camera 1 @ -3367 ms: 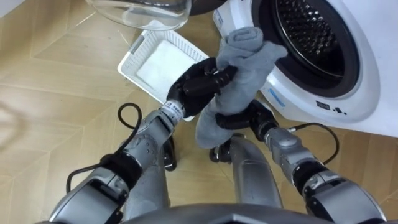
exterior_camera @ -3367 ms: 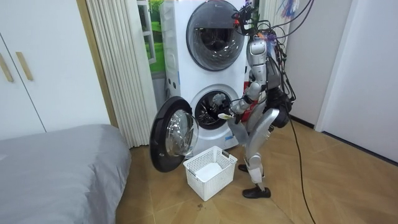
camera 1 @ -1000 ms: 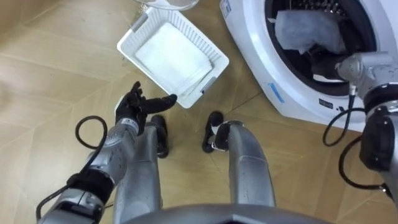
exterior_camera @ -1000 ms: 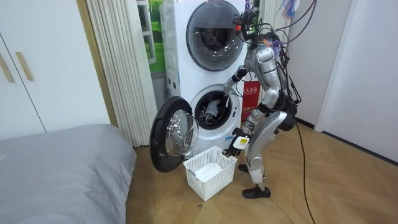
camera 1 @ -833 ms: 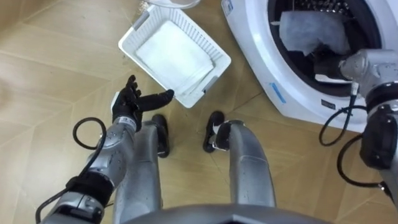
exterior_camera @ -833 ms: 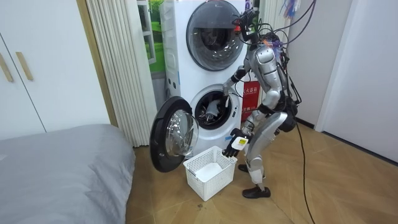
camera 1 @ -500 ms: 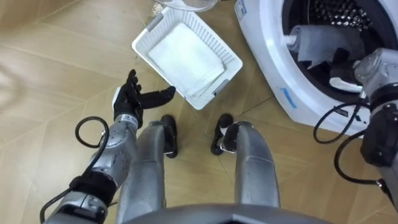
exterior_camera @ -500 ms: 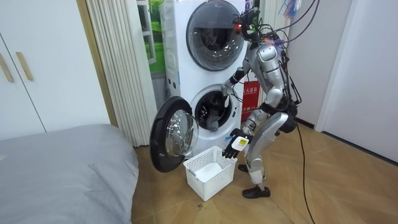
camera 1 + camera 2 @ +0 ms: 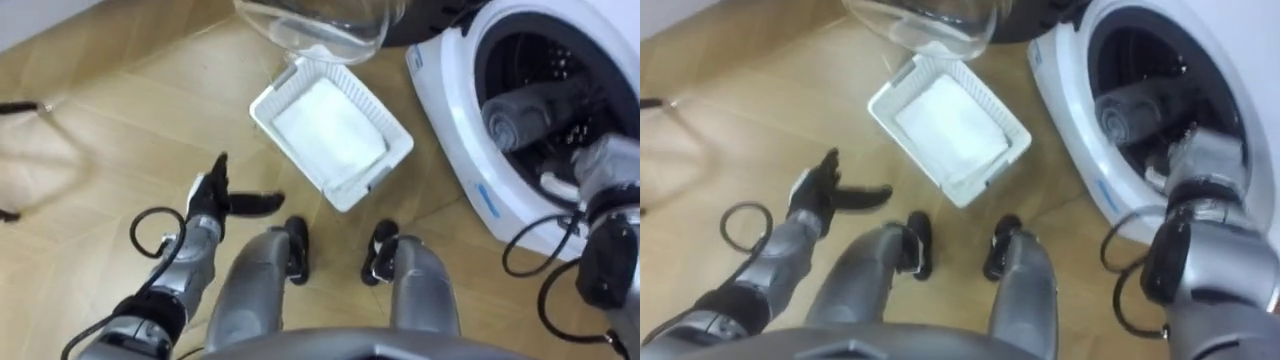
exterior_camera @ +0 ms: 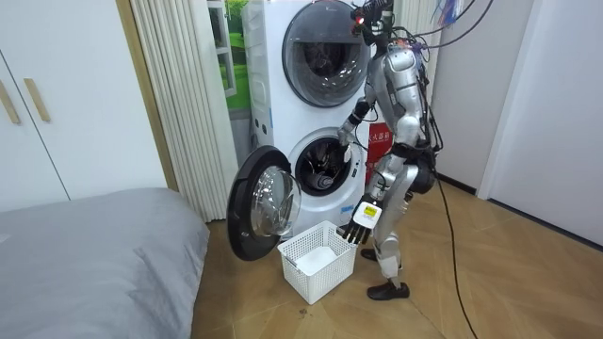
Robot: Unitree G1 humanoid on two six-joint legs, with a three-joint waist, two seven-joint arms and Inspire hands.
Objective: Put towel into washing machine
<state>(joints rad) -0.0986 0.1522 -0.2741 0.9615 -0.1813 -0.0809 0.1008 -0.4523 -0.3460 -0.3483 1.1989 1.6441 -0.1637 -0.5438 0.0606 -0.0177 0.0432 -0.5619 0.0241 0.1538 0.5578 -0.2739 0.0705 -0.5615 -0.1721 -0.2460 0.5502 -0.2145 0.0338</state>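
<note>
Towel (image 9: 515, 108): rolled up, lying inside the drum of the washer (image 9: 440, 90).
Left robot hand (image 9: 215, 190): released, fingers spread, held over the floor (image 9: 100, 150) near the basket (image 9: 276, 84).
Right robot hand (image 10: 345, 141): placed at the drum mouth; grip cannot be told.
Basket: set on the floor under the open door (image 9: 320, 25).

No lettering can be read anywhere. A small blue label (image 9: 487, 199) sits on the washing machine (image 9: 445, 110) front below the drum opening, its print too small; in the room view a red sign (image 10: 379, 143) beside the machine perhaps bears pale characters, illegible
</note>
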